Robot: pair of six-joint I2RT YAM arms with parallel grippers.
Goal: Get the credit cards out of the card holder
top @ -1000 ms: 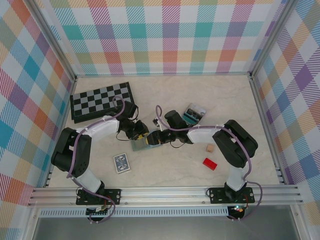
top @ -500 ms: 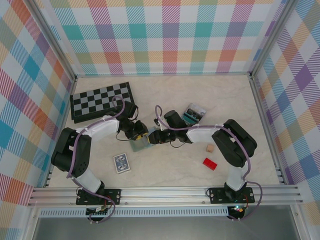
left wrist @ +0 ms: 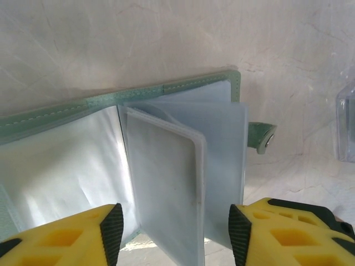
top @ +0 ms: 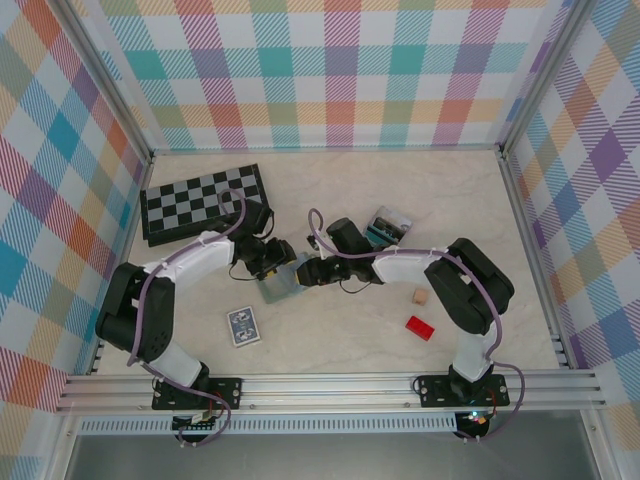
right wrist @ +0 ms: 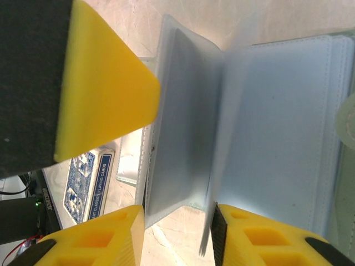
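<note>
The small grey-green bifold card holder [top: 279, 289] lies opened flat on the pale marbled desk [top: 400, 190], left of the middle and nearer the front edge than the back. Its clear plastic sleeves fan up from the spine, and a green snap tab [left wrist: 262, 137] sticks out from one side.

The left gripper [top: 284, 264] hangs over the holder with its yellow fingers [left wrist: 66, 235] well apart. One sleeve stands between them, and neither finger touches it.

The right gripper [top: 305, 272] reaches in from the other side. Its jaws are partway apart around another sleeve, and I cannot tell whether they pinch it.

A black-and-white chessboard [top: 205, 200] sits by the back left corner. A blue-and-white patterned playing-card pack [top: 243, 325] lies near the front edge, just beside the holder. A clear plastic tray [top: 388, 228] rests behind the right arm. A small wooden cube [top: 419, 296] and a small red block [top: 420, 328] lie towards the front right, near each other.
</note>
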